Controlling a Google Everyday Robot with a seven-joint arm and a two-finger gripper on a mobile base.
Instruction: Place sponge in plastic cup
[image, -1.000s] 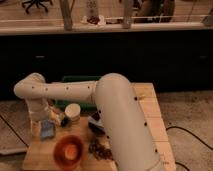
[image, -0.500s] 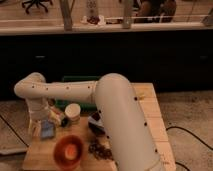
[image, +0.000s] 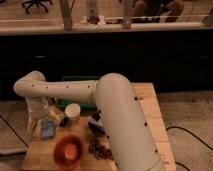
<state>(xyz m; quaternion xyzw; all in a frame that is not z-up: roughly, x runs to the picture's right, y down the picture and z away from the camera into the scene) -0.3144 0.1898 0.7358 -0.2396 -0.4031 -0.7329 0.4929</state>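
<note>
My gripper (image: 41, 122) hangs at the left side of the wooden table (image: 150, 115), at the end of the white arm that curves in from the lower right. The blue sponge (image: 47, 129) is right under it, on the table top; it is not held. A small pale translucent thing (image: 58, 117) just right of the gripper looks like the plastic cup, partly hidden by the wrist.
A cream-white cup (image: 73, 111) stands right of the gripper. An orange bowl (image: 68, 150) sits at the front. A dark bowl (image: 97, 123) and a dark lumpy pile (image: 98, 149) lie beside the arm. A green object (image: 75, 79) lies behind the arm.
</note>
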